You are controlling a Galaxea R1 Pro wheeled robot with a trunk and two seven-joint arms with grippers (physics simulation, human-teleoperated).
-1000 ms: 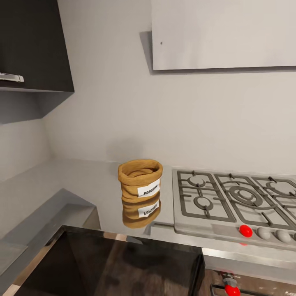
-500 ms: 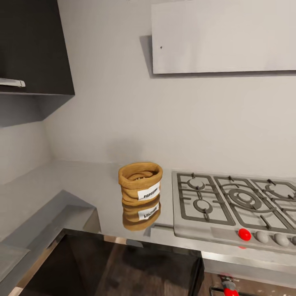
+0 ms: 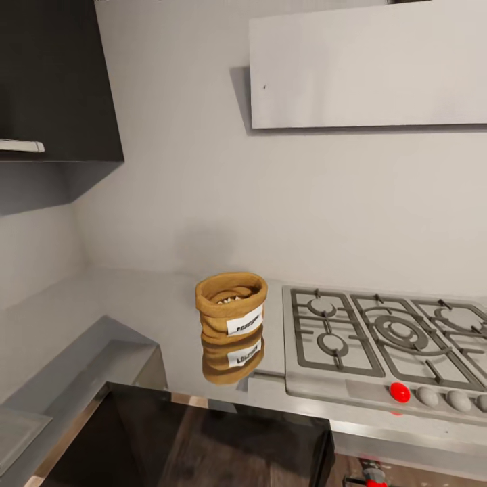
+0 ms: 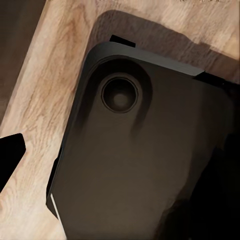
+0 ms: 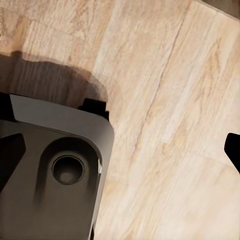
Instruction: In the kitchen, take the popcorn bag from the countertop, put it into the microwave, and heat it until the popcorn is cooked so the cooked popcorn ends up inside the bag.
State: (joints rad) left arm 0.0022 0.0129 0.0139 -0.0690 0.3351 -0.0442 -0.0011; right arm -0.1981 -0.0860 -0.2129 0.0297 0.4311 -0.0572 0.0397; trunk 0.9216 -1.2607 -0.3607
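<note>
Surface: the glossy grey countertop [image 3: 135, 304] runs along the wall in front of you and mirrors whatever stands on it
Hob: the steel gas hob [image 3: 385, 338] with grey grates sits at the right of that surface, with a red knob [image 3: 399, 391] on its front edge
Wall cabinet: a dark cabinet [image 3: 54, 81] hangs at the upper left, and a pale panel [image 3: 368, 67] is fixed to the wall above the hob
Popcorn bag: the popcorn bag [image 3: 230, 308] stands upright on the surface just beside the hob's left edge, white label facing you, its reflection right below it
Popcorn: pale specks show inside the rolled rim, too small for you to call them kernels with confidence
Step in hand: you look to be at the approach, with the bag ungrasped and standing free
Next move: you need to bring one arm up over the surface, open its pincer around the sack's soft wall below the rim, and close gently so it lifts without tipping
Pincers: both wrist views look down at wooden floor [image 5: 165, 125] and the robot's dark base [image 4: 145, 165]; dark slivers sit at the picture edges, and you cannot tell whether either pincer is wide or narrow
Hard to read: the label's lettering is blurred, and the hob is cut off at the right
</note>
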